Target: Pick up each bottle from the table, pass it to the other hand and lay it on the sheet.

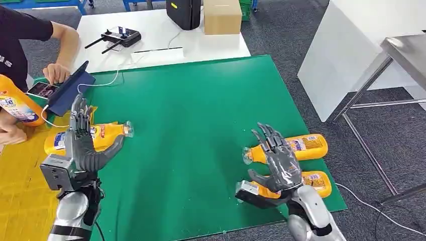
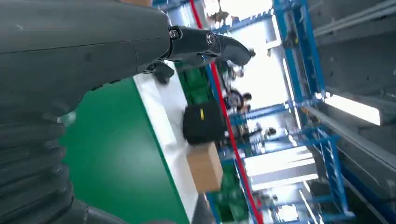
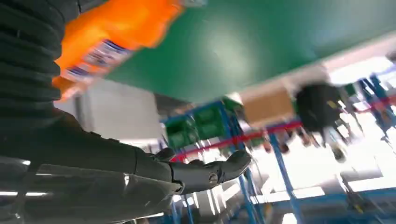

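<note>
Clearly the right hand [image 1: 280, 161], empty with fingers spread, hovers over the orange bottle [image 1: 306, 146] lying lengthwise left-to-right at lower right.

A wide bare stretch of green mat [image 1: 196, 125] lies between my hands. Ahead of my left hand [image 1: 83, 143] a bottle [image 1: 90, 136] lies on the yellow sheet [image 1: 20, 186], with a person's arm [image 1: 63, 55] and a tablet [image 1: 70, 90] beyond. Two bottles [image 1: 301, 146] crowd the mat's right edge under my right hand [image 1: 279, 160].
</note>
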You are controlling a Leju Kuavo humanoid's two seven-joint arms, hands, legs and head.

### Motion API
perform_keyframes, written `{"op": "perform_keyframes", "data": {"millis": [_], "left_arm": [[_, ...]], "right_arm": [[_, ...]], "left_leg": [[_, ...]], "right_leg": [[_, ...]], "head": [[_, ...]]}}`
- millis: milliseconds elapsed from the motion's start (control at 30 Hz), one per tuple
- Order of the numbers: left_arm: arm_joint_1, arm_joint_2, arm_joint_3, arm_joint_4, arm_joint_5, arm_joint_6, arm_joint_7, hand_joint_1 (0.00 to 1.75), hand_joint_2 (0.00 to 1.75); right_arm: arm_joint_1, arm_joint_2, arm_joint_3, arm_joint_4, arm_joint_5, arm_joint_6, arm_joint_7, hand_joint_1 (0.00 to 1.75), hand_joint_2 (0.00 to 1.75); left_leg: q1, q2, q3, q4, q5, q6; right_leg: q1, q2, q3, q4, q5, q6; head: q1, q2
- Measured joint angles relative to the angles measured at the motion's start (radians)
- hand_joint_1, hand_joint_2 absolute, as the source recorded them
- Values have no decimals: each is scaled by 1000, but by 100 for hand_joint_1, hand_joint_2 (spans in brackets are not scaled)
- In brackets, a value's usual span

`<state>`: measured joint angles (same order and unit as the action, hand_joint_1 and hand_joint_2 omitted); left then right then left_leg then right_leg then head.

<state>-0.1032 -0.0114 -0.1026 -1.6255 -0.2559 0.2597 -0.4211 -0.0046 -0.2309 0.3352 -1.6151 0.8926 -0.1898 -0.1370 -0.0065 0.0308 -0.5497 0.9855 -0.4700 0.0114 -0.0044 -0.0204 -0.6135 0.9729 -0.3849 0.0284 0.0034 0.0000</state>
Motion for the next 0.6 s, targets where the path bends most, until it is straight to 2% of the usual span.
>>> {"op": "perform_keyframes", "data": {"millis": [100, 300, 433, 600], "left_arm": [[6, 0, 0, 0, 18, -24, 4, 0, 175], [8, -2, -3, 3, 38, -57, 29, 0, 175], [4, -8, -3, 26, 49, -63, 45, 0, 175], [-8, -19, -4, 75, 57, -69, 54, 0, 175]], "right_arm": [[-1, -51, -53, 45, -36, 35, -23, 0, 175], [-18, -102, -103, 114, -69, 83, -38, 0, 175], [-59, -116, -129, 188, -78, 89, -58, 0, 175], [-129, -115, -135, 291, -17, 70, -57, 0, 175]], "left_leg": [[0, -1, -1, 0, 0, 0], [0, 0, 0, 0, 0, 0], [0, 0, 0, 0, 0, 0], [0, 0, 0, 0, 0, 0]], "right_leg": [[0, -1, 0, 0, 0, 0], [0, -1, 0, 0, 0, 0], [0, 0, 0, 0, 0, 0], [0, 0, 0, 0, 0, 0]], "head": [[0, 0], [0, 0], [0, 0], [0, 0]]}}
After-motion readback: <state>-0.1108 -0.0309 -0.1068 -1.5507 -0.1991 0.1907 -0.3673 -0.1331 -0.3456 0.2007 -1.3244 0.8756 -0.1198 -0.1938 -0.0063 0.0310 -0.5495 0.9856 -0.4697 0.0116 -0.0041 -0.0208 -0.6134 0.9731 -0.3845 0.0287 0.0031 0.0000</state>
